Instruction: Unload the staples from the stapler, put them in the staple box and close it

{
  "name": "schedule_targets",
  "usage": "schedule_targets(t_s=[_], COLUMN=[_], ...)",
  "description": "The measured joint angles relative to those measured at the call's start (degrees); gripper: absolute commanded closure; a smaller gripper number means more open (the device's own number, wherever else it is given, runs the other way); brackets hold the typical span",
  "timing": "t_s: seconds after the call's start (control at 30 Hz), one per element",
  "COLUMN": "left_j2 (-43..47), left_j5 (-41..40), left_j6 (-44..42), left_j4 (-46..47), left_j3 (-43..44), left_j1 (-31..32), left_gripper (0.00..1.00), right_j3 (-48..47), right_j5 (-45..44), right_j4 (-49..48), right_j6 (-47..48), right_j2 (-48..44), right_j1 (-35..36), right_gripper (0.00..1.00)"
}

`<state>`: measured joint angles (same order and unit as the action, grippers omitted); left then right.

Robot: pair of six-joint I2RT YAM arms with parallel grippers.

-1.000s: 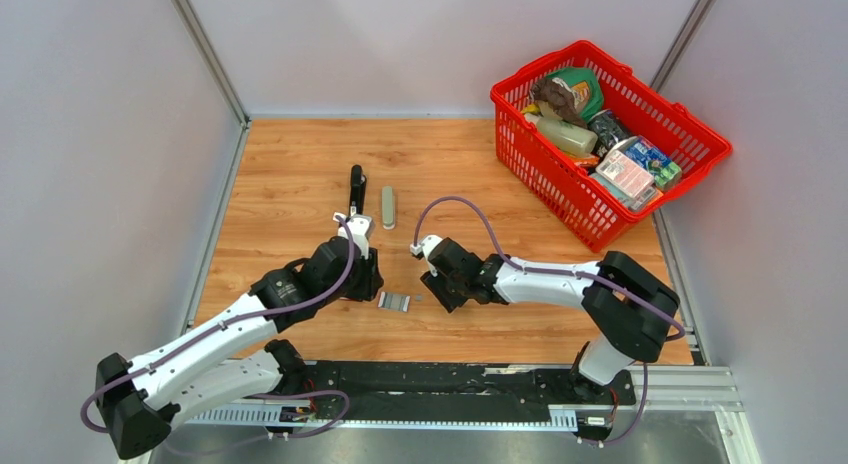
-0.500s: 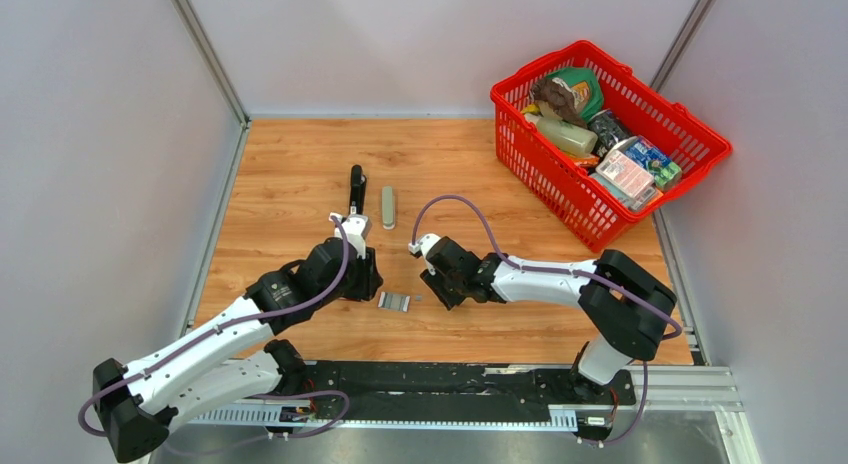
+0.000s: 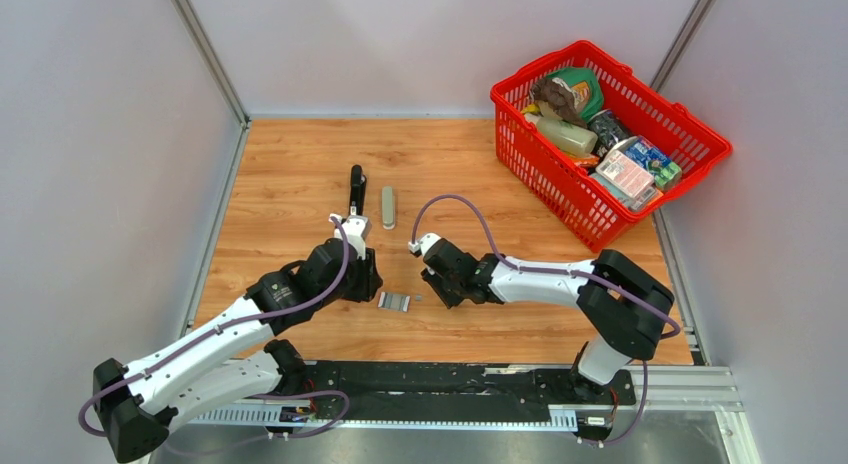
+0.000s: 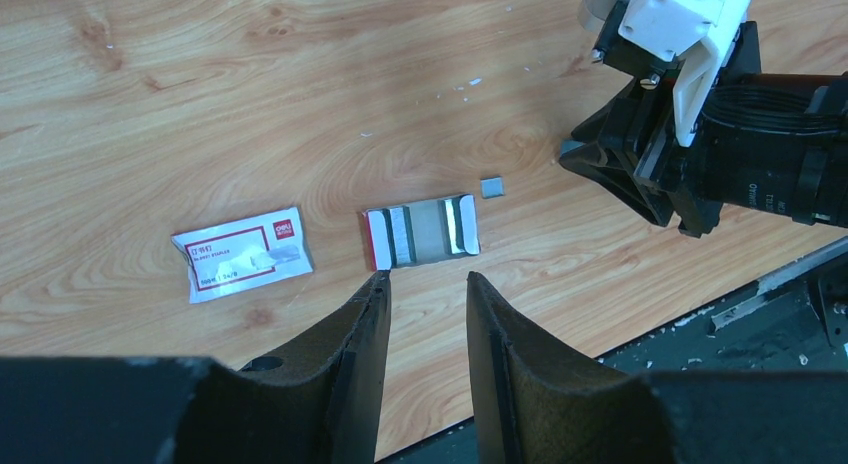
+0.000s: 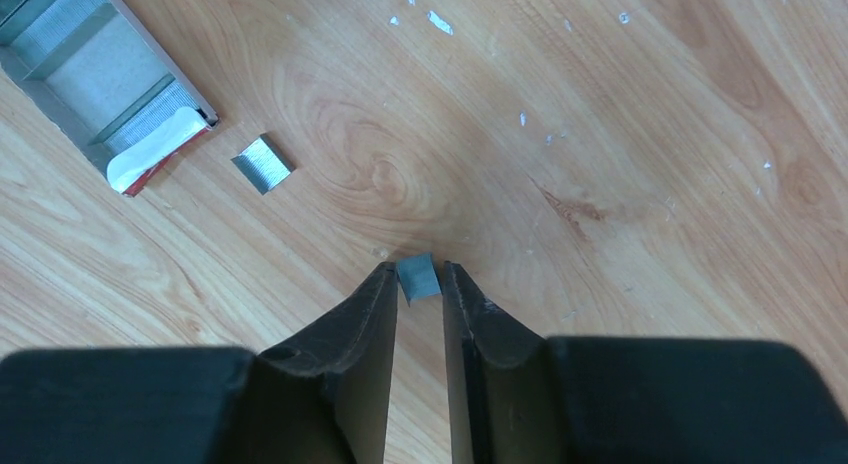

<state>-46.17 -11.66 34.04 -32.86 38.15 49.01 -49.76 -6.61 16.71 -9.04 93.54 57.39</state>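
Wooden worktop [image 3: 300,154] carries everything: nearest, the right gripper [image 5: 418,272] pinches one staple bit [image 5: 417,281], while the left gripper [image 4: 428,281] hangs open and empty. A second staple bit [image 5: 262,164] lies loose. Farther off, the black stapler [image 3: 356,189] rests untouched; unloading looks partly done.

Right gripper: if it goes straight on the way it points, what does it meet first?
The right gripper meets the small staple bit first, sitting between its tips; beyond that, probably the wooden table. Depth is unclear.
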Motion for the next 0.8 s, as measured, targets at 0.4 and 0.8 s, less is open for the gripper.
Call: schedule_targets(t_s=[0.4, 0.8], left_j2=[1.9, 6.0], left_j5=[-0.3, -3.6], left_j6=[0.2, 0.6], left_j4=[-0.8, -5.0], left_j3=[0.0, -0.1], left_j1=[0.0, 0.0], left_gripper=[0.59, 0.58], right_j3=[-1.3, -6.1], right_j5=[-1.3, -0.3], right_j4=[3.4, 5.3], right_j6=[-4.2, -12.4], right_j2=[0.2, 0.1], right_j1=[1.4, 5.6], right_gripper=[0.80, 0.81])
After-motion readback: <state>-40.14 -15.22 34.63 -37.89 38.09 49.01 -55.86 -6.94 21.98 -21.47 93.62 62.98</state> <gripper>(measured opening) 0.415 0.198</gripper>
